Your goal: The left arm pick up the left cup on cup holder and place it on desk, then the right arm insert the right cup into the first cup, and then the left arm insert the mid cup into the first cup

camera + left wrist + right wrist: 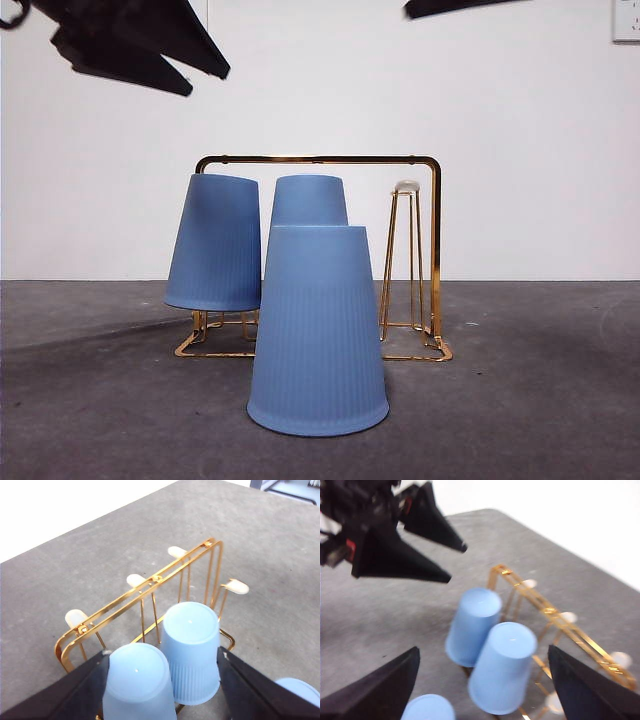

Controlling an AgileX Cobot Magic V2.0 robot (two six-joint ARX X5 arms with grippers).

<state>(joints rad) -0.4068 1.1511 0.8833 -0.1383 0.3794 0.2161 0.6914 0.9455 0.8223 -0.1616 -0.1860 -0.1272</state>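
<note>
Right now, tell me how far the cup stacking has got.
Done: one cup stands mouth-down on the desk. In hand: nothing; the left gripper and right gripper hover open over the holder. Left: both stackings, since two cups sit on its pegs.

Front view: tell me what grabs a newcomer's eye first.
A big blue cup stands upside down on the desk, nearest the camera. Behind it, two more blue cups hang upside down on the gold cup holder. The left gripper, open, hovers dark at the upper left.
</note>
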